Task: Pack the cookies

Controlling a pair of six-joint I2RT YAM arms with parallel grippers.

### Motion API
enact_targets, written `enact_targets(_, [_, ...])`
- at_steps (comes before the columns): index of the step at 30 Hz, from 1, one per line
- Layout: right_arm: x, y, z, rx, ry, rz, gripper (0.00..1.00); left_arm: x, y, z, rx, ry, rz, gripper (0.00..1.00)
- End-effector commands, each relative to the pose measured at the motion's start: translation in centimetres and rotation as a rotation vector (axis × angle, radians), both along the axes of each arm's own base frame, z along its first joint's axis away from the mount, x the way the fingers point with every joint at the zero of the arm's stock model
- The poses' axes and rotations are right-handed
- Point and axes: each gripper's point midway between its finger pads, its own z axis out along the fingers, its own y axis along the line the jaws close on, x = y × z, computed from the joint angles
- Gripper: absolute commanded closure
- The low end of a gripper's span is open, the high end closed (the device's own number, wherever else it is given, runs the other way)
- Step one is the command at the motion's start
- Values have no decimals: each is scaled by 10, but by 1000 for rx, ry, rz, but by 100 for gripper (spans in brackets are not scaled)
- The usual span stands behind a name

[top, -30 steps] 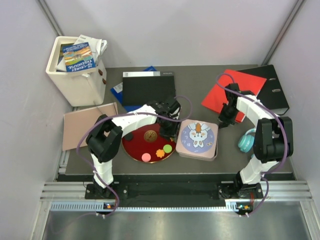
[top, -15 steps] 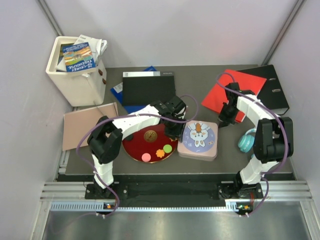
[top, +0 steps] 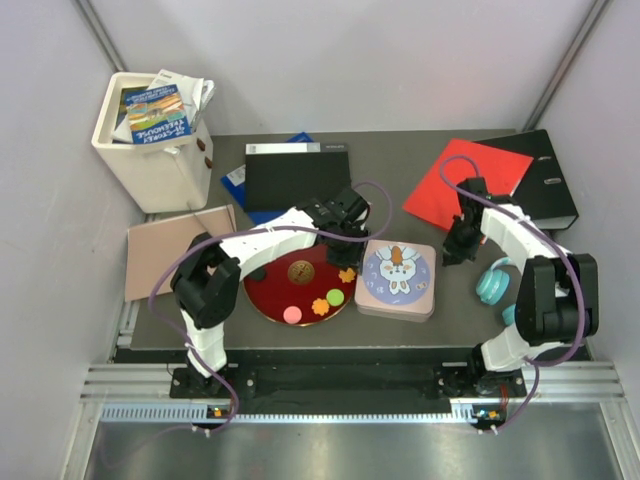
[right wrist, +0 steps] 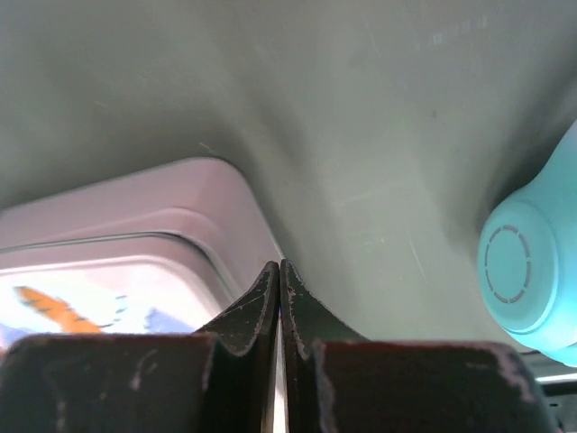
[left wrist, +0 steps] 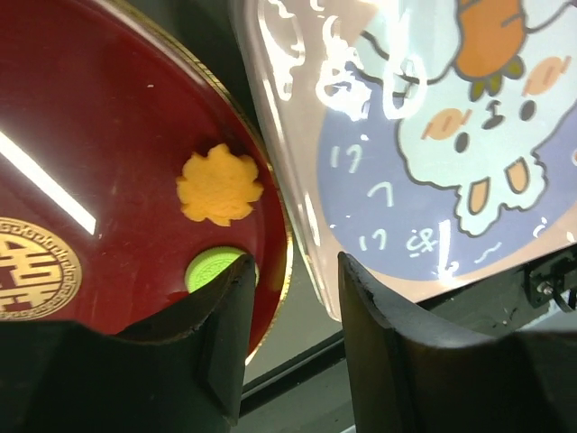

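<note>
Cookies lie on a red round plate [top: 275, 292]: a pink one [top: 292, 314], an orange one [top: 320, 307], a green one [top: 335, 297], an orange leaf-shaped one [top: 347, 275] at the right rim and a black one [top: 258, 272] at the left. A pink square tin [top: 372, 300] with a rabbit lid stands closed right of the plate. My left gripper [top: 345, 245] is open and empty above the plate's right rim. Its wrist view shows the leaf cookie [left wrist: 219, 185], the green cookie [left wrist: 215, 269] and the tin lid [left wrist: 433, 135]. My right gripper [top: 450, 255] is shut and empty beside the tin's far right corner [right wrist: 180, 216].
Teal headphones [top: 493, 282] lie right of the tin, also in the right wrist view [right wrist: 532, 271]. A red folder [top: 465, 180] and a black binder [top: 540, 180] lie at the back right. A black folder [top: 297, 178], a white bin [top: 150, 160] and a brown board [top: 175, 250] are at the left.
My left gripper has drawn back from the gap between plate and tin, and the orange leaf cookie now shows at the plate's right rim. My right gripper has moved a little nearer and to the right.
</note>
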Motion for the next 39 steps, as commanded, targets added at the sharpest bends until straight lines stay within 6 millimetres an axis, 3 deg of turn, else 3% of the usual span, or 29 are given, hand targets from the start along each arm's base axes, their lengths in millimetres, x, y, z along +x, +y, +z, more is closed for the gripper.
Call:
enact_targets(1, [-16,6,-12,51,20,-23,100,10,12,4,37,-47,62,54])
enact_targets(6, [-30,21,-34,138,66,-48,100,16,17,4,27,-63,102,54])
enact_targets(12, [-33,24,-42,155,85,-46,100,24,28,-10,58,-36,140,56])
enact_targets(26, [-39,22,-52,169,96,-72,100,-1,16,-27,-134,95,92,64])
enact_targets(31, [-42,11,-52,179,82,-121,100,-8,1,-13,-246,111,65,64])
enact_targets(34, [-41,14,-51,219,72,-131,100,-8,-4,-7,-290,112,60,64])
enact_targets(39, [-35,5,-48,270,38,-206,100,-15,-4,-6,-325,139,59,66])
